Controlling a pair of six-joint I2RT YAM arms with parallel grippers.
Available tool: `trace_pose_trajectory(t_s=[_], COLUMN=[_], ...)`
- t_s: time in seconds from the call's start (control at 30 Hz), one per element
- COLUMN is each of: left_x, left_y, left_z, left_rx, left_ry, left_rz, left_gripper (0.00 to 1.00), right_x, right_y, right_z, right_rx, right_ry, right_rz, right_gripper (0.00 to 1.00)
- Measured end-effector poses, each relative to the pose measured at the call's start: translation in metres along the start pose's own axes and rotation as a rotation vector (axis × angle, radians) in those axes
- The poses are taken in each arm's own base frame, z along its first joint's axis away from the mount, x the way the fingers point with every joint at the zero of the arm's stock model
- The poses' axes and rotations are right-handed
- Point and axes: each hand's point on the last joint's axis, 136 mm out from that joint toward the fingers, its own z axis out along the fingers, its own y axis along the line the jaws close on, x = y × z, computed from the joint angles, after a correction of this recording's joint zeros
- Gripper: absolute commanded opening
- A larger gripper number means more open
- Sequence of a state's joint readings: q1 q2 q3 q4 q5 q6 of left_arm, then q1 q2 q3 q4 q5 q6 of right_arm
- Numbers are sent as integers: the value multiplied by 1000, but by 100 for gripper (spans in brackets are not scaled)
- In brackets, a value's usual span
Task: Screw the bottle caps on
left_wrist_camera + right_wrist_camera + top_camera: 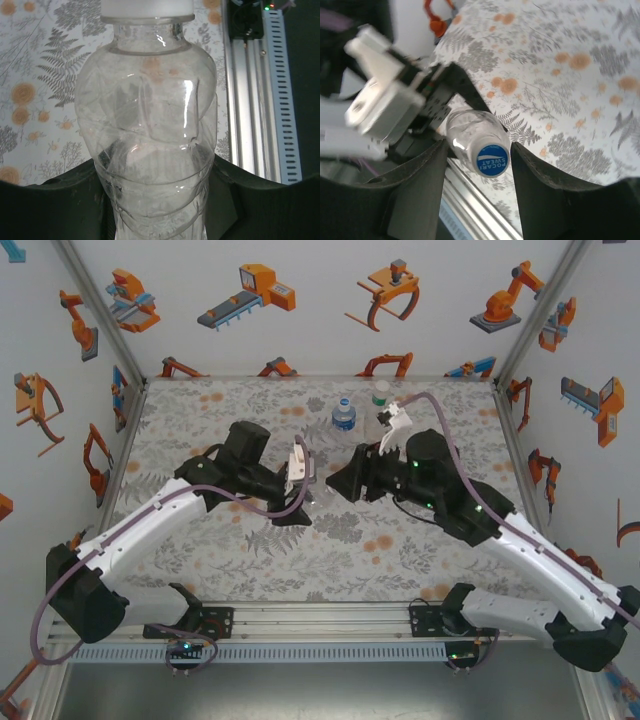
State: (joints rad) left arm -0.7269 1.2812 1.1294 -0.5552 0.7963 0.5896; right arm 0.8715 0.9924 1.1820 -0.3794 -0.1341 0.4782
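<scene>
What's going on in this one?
The left gripper is clamped on the clear unlabelled bottle, pointing its neck at the right arm. The cap sits on that neck, in front of the right gripper, whose jaws stand a little wider than the cap. A blue-label bottle and a green-white-label bottle stand at the back of the mat.

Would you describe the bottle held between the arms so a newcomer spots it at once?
At the middle of the floral mat, the left gripper grips a clear bottle. Unlike the two far bottles, it has no label.
</scene>
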Motion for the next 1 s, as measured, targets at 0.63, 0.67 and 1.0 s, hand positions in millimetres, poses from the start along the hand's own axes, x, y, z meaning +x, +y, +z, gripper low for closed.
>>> trace_pose_trajectory(t_s=[0.63,0.67,1.0], left_x=[-8,-8,-7], left_y=[-68,-69,-73], left_z=[-19,-19,-20], left_rx=[319,324,338], left_ry=[-87,-89,-89], left_rz=[102,103,105], left_gripper=[0,0,0], right_x=[45,47,53], right_y=[81,82,89], right_z=[-42,-41,-42], right_rx=[-584,-596,-676], right_ry=[137,143,138], right_rz=[-916,-922,-941], right_gripper=[55,54,50])
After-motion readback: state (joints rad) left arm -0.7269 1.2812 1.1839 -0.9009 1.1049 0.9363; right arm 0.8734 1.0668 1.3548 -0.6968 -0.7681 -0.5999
